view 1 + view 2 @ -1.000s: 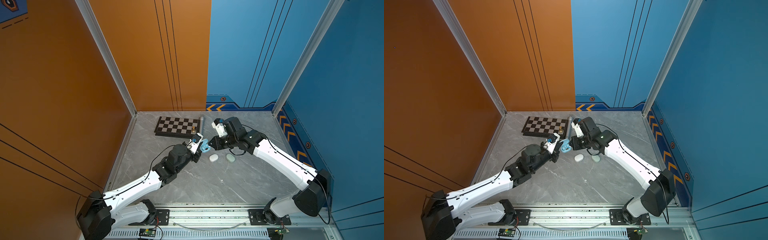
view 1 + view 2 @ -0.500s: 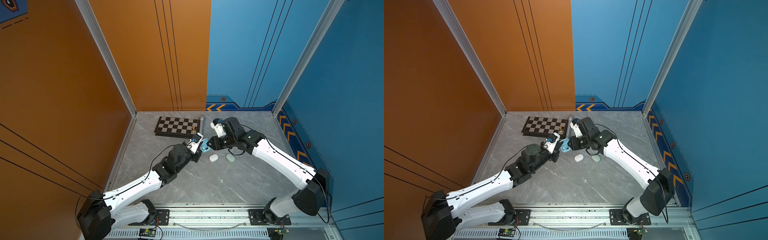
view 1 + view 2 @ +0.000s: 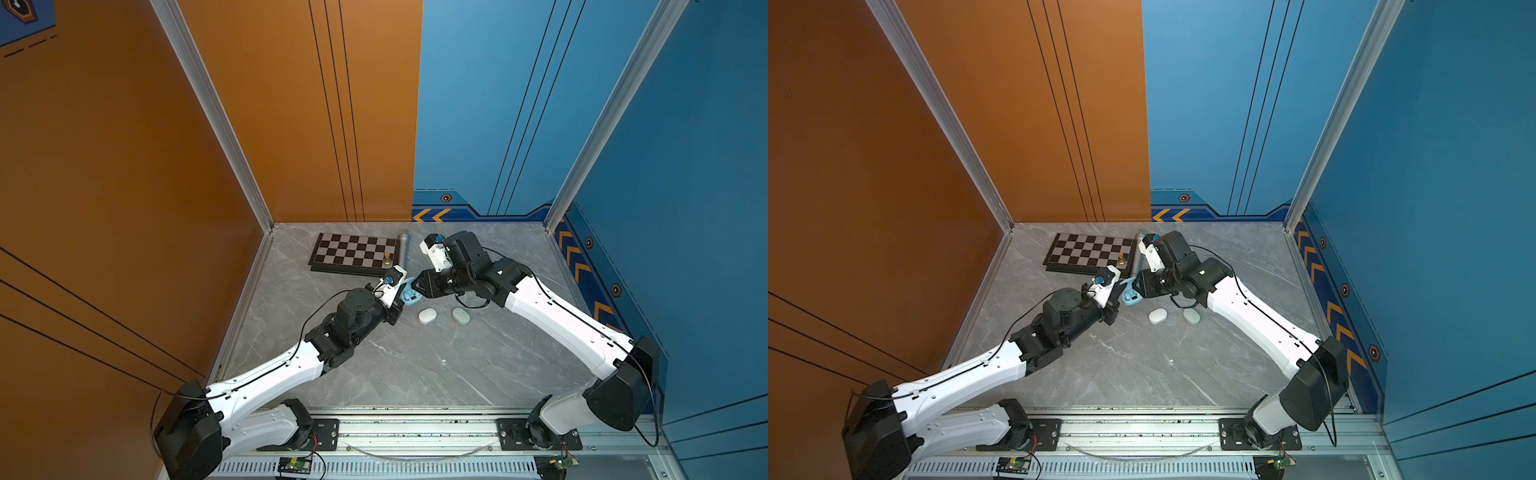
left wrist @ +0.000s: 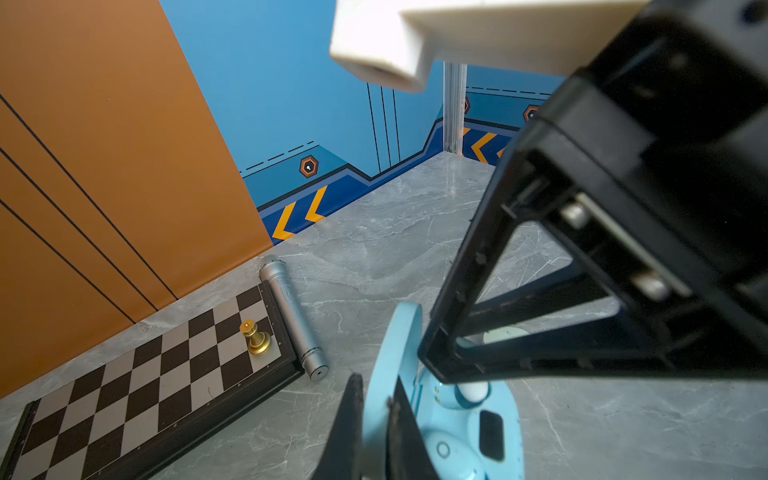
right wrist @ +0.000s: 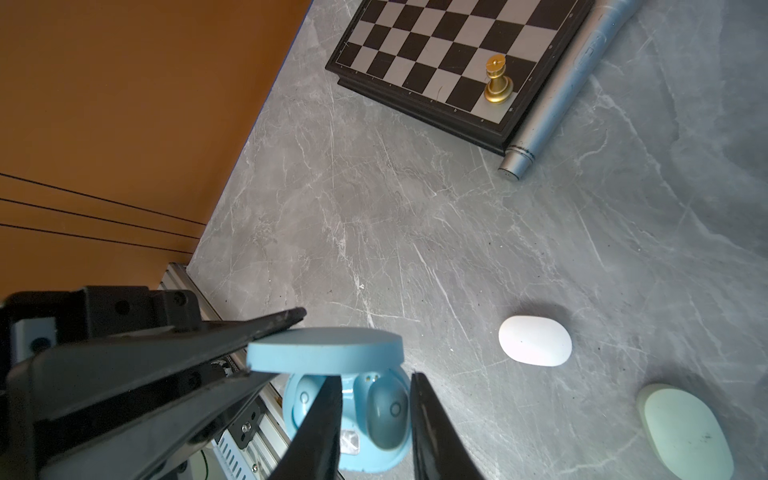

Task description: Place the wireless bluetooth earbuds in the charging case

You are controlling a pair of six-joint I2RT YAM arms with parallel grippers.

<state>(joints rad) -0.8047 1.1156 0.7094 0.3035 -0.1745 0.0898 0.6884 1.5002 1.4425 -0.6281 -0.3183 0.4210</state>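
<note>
The light blue bean-shaped earbud [image 5: 388, 409] sits in a pocket of the open light blue plastic charging case [image 5: 365, 457], with a second bud [image 5: 305, 397] beside it. The right end effector [image 5: 374, 377] straddles the first bud, jaws apart. The left end effector [image 4: 376, 379] is clamped on the raised lid [image 4: 395, 345]. The case is in the far half of the grey marble desk [image 3: 415, 374], midway between its side edges, with a white oval case [image 5: 535, 340] and a pale green oval case [image 5: 685, 432] close by

Both top views look down from high up and far off at the whole grey counter [image 3: 415, 374]. Each wrist camera sits lower and closer, the right one tipped down at it, the left one looking out across it to the walls. Both wrist views share the chessboard [image 4: 145, 395] and the blue case [image 5: 324, 349].
</note>
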